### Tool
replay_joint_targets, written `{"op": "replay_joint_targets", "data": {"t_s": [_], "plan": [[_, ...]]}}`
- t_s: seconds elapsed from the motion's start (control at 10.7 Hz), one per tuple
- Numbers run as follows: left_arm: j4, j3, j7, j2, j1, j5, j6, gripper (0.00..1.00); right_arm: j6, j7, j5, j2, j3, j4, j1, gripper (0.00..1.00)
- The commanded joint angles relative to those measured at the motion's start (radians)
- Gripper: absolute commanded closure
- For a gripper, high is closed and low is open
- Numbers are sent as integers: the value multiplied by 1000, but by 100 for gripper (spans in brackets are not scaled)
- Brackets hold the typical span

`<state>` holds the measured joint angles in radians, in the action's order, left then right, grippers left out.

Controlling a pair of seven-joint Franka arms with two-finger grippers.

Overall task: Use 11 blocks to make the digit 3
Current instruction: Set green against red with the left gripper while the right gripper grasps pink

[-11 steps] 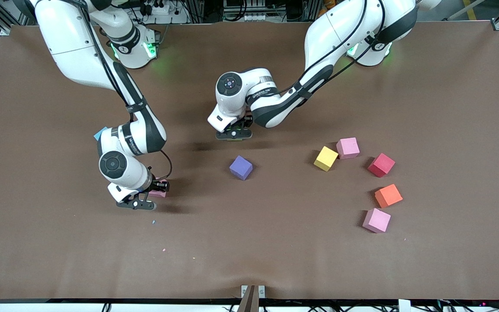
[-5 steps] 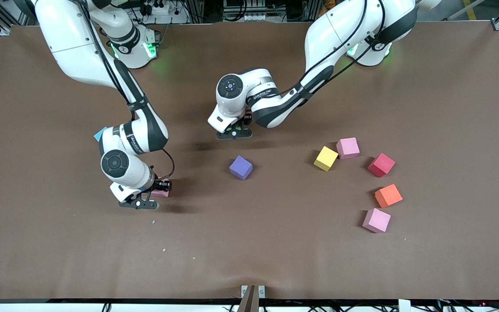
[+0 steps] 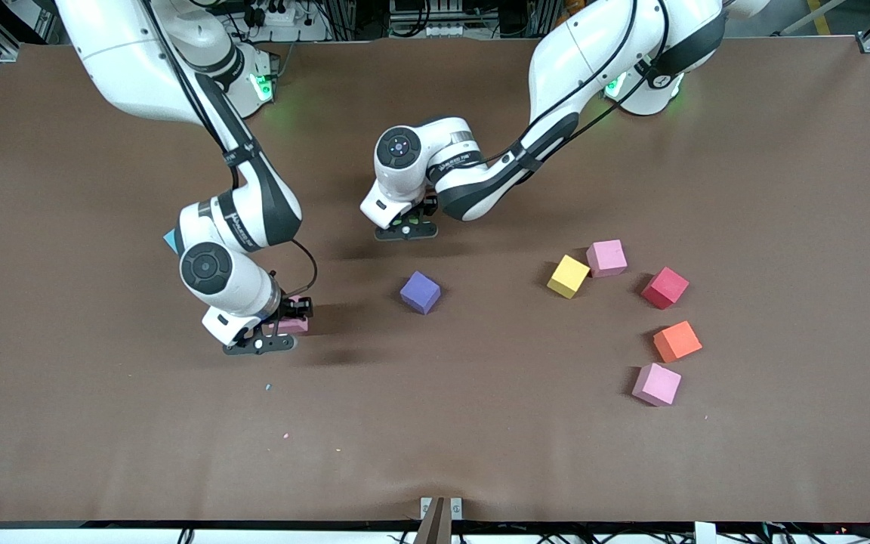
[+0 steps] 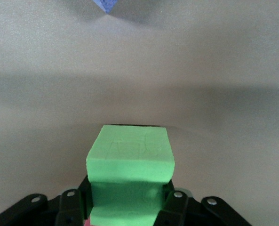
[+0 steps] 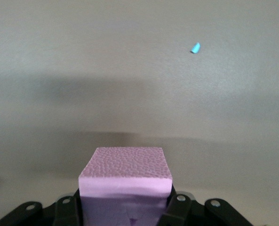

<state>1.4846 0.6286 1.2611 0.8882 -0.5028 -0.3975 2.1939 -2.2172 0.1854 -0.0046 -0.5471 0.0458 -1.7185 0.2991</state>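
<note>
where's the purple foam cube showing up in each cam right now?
Front view: the purple foam cube lies loose mid-table, nearer the camera than the left gripper.
Left wrist view: only one blue-purple corner at the picture's edge, past the green foam cube that gripper holds.
Right wrist view: not in it.
Shared landmark: the brown table mat.
</note>
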Motion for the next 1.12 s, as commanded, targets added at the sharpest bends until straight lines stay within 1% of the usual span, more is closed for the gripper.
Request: {"op": "replay_joint_targets", "data": {"t_s": [0.0,0.28,0.75,0.84,0.93,1.03], "plan": [[-14,-9,-20,0,-11,19,-46,90,65,-145,-6,35,6,11,5,80],[-15,-7,-28,2,-11,20,-49,90,122,-280,-6,62,6,17,5,80],[-14,-10,-28,6,-33,42,-48,89,134,-352,-9,62,5,20,6,80],[-14,-9,-28,5,-33,43,-48,87,134,-363,-9,64,5,20,6,80],[-12,-9,-28,3,-31,43,-49,80,134,-375,-9,64,5,20,6,80],[-14,-9,-26,5,-33,45,-48,69,134,-385,-9,64,5,22,6,80]]}}
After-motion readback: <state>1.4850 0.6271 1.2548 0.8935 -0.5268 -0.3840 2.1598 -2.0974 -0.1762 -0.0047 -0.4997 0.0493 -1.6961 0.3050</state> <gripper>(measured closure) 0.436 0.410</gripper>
